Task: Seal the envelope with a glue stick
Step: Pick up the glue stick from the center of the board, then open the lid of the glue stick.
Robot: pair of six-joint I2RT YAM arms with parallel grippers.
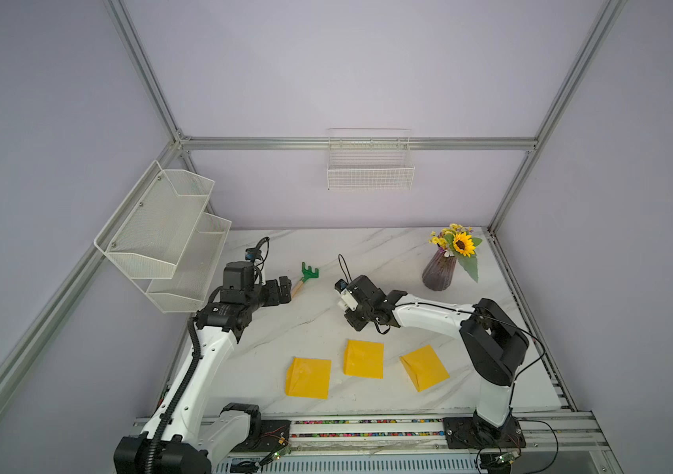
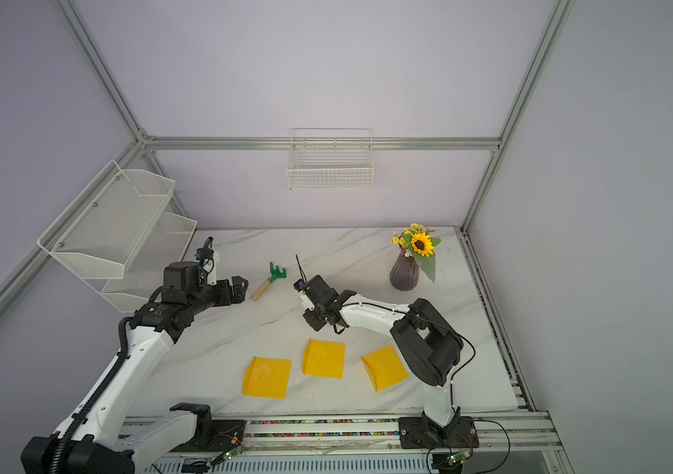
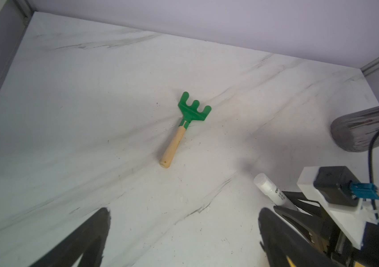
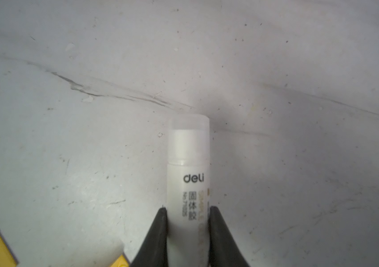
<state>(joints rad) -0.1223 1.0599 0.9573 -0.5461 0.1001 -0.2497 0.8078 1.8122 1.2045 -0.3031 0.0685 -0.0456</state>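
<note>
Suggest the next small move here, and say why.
Probably bring the open left gripper over to pull off the cap: the right gripper is shut on the glue stick, and its cap is on, jutting clear of the jaws.

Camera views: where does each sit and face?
Top views: high at front, looking down on the table; left arm, right arm show.
Left wrist: on left gripper, open, facing the rake; its fingers show.
Right wrist: on right gripper, looking down the gripped glue stick; its fingers show.
Shared: both wrist views show the glue stick.
</note>
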